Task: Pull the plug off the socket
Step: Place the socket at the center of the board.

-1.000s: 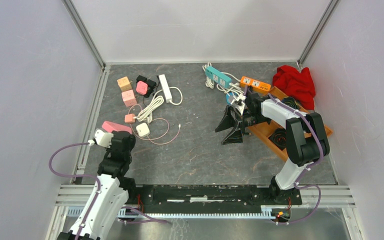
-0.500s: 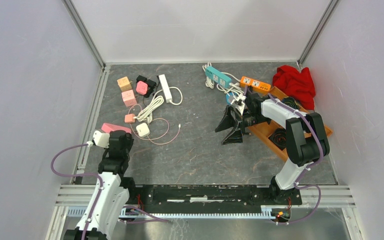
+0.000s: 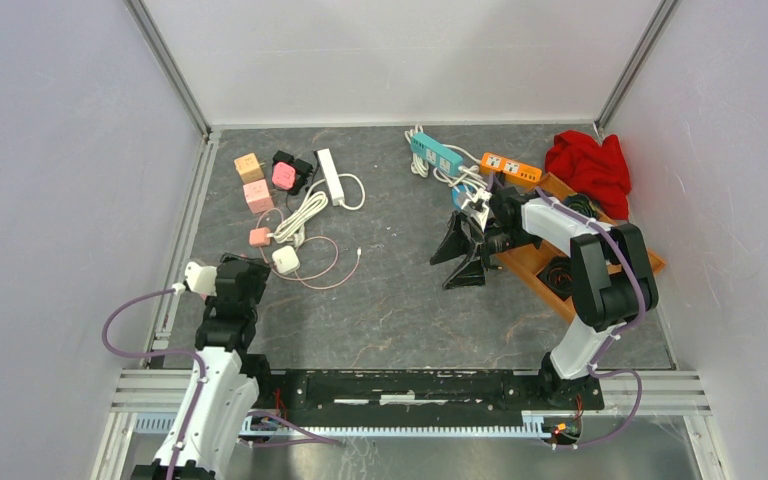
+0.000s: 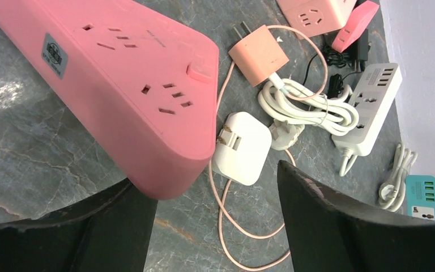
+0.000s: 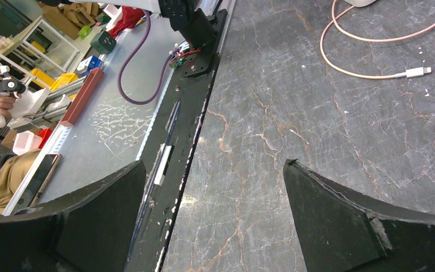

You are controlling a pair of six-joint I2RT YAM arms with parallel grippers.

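Observation:
The socket is a pink power strip (image 4: 119,79) filling the upper left of the left wrist view; in the top view it is hidden under the left wrist. The plug, a white cube (image 4: 242,148) on a pink cable (image 4: 226,226), lies on the table by the strip's near end with its bare prongs showing. My left gripper (image 4: 215,192) is open, and the strip's end sits just over its left finger (image 4: 107,226). The plug (image 3: 285,260) lies to the right of the left gripper (image 3: 235,272). My right gripper (image 3: 463,257) hangs open over bare table, holding nothing.
A small pink plug (image 4: 259,54), a coiled white cable (image 4: 306,105) and a white power strip (image 4: 368,107) lie beyond the plug. Teal (image 3: 436,153) and orange (image 3: 510,167) strips, a red cloth (image 3: 588,165) and a wooden tray (image 3: 530,262) sit on the right.
My left gripper has opened and its arm has barely moved. The right arm has not moved.

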